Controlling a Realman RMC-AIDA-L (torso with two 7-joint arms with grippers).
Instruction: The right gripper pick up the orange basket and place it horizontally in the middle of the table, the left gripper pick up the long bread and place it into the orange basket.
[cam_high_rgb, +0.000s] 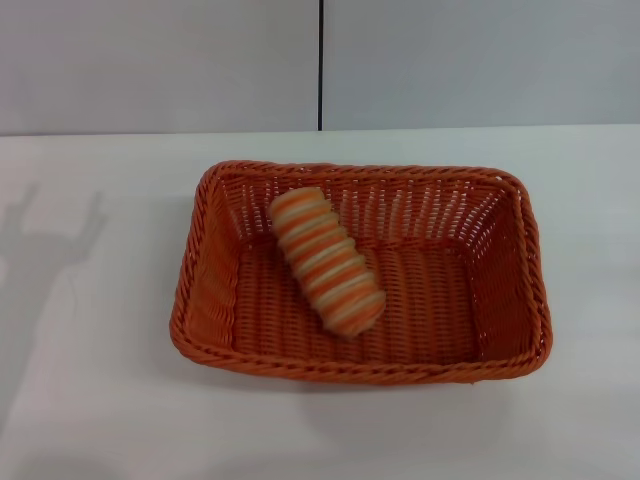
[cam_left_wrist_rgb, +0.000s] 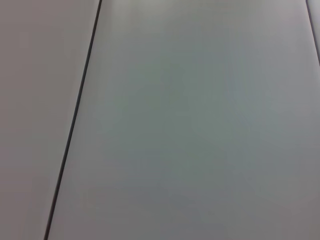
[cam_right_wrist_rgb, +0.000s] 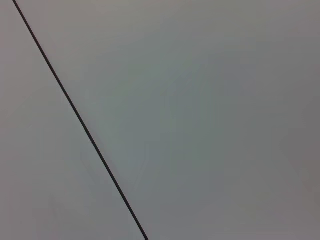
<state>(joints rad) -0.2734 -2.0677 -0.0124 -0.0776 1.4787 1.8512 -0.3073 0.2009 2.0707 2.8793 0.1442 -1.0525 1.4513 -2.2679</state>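
orange woven wicker fills the middle of the head view: the orange basket (cam_high_rgb: 362, 272) sits on the white table (cam_high_rgb: 90, 400) with its long sides running across the view, its braided rim level and its slatted walls slanting outward. inside it lies the long bread (cam_high_rgb: 326, 260), a ridged loaf striped in cream and orange, resting on the basket floor toward the left half and lying diagonally, one end up near the far wall, the other pointing toward the near right. it touches the woven floor and looks close to the far wall at its upper end, though whether it leans on that wall cannot be told. a faint grey shadow with an arm-like outline falls on the table at the far left. behind the table stands a pale wall with a thin dark vertical seam (cam_high_rgb: 320, 64). neither the left gripper nor the right gripper shows in any view, the left is open and the right part open, but whether either holds anything cannot be told; both wrist views show only a plain grey panel crossed by a dark seam line (cam_left_wrist_rgb: 75, 120) (cam_right_wrist_rgb: 82, 125).
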